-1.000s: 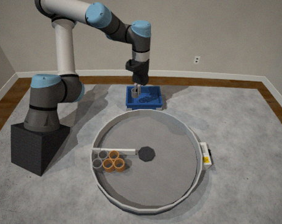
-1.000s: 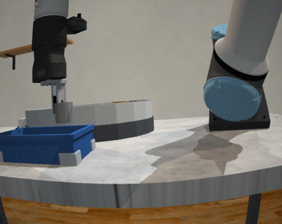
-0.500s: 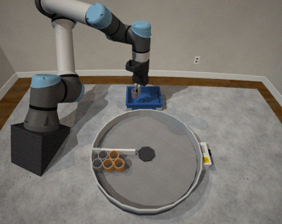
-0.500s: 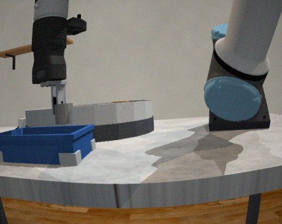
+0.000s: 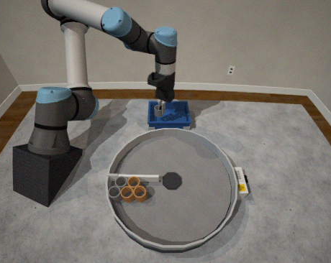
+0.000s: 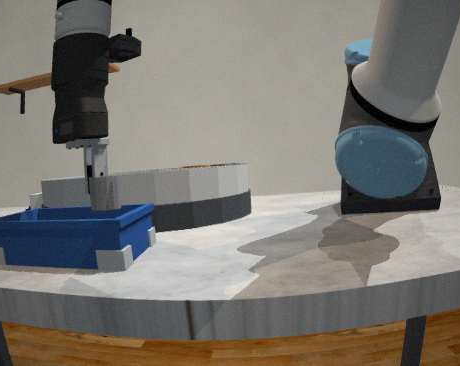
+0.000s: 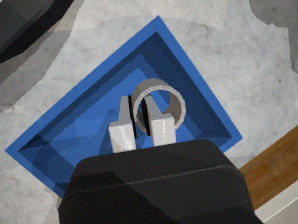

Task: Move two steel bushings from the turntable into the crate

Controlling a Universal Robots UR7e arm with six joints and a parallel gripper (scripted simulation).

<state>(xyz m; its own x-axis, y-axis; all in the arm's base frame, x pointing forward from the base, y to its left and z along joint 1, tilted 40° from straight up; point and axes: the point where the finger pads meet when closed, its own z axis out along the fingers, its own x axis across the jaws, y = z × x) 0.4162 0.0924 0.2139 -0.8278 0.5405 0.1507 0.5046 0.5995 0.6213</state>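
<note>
My gripper (image 5: 161,107) (image 6: 91,186) (image 7: 137,107) is shut on the wall of an upright steel bushing (image 5: 157,111) (image 6: 106,194) (image 7: 181,106), one finger inside its bore and one outside. The bushing hangs over the left part of the blue crate (image 5: 170,124) (image 6: 51,245) (image 7: 197,80) in the top view, its lower end about at rim height. No bushing shows on the visible crate floor, partly hidden by the gripper. On the turntable (image 5: 198,215) (image 6: 171,187) stand two grey steel bushings, one (image 5: 121,177) behind the other (image 5: 114,187), at the left wall.
Three orange bushings (image 5: 133,177) (image 5: 127,200) (image 5: 139,200) stand beside the steel ones. A white bar (image 5: 144,176) reaches from the turntable's left wall to its dark hub (image 5: 172,180). A high rim surrounds the turntable. A white box (image 5: 241,180) sits at its right side.
</note>
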